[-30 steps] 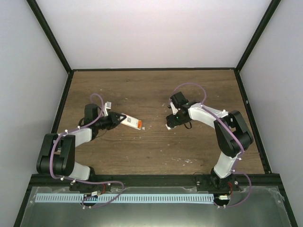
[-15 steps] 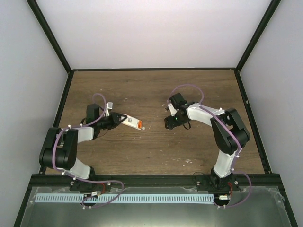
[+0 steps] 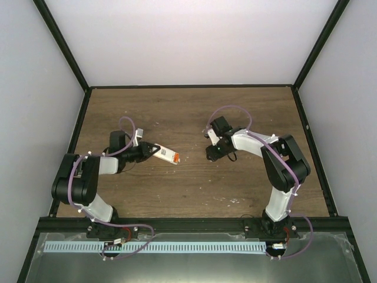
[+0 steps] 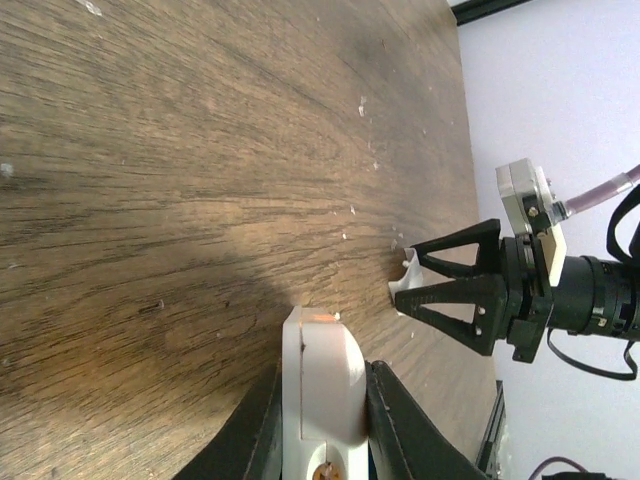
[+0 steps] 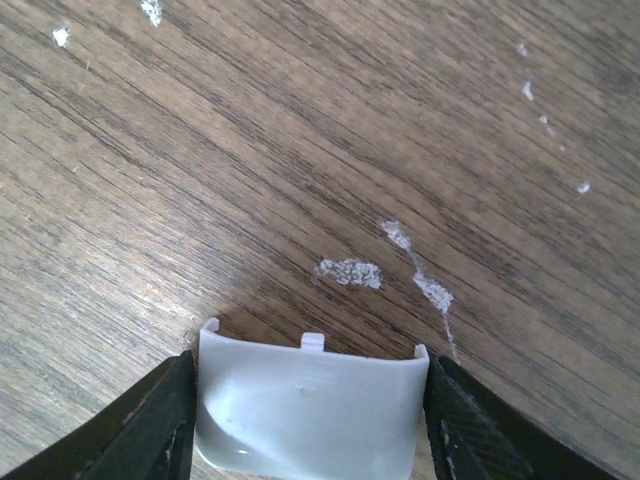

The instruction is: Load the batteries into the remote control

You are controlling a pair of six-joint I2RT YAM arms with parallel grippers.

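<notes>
My left gripper (image 3: 151, 151) is shut on the white remote control (image 3: 163, 152) and holds it low over the wooden table, its free end pointing right. An orange-red patch, the batteries (image 3: 175, 157), shows at that end; I cannot tell them apart. In the left wrist view the remote (image 4: 322, 375) stands edge-on between my left gripper's (image 4: 322, 400) black fingers. My right gripper (image 3: 212, 154) is closing on the small loose white cover piece (image 5: 310, 410), close above the table to the right of the remote. In the left wrist view the right gripper (image 4: 425, 290) faces the remote.
The wooden table (image 3: 188, 188) is bounded by a black frame and white walls. Pale crumbs and specks (image 5: 350, 272) lie on the wood just ahead of the cover piece. A metal rail (image 3: 153, 247) runs along the near edge by the arm bases.
The left arm's elbow has swung right and forward, and the remote has shifted slightly right. The right gripper has edged a little towards the remote.
</notes>
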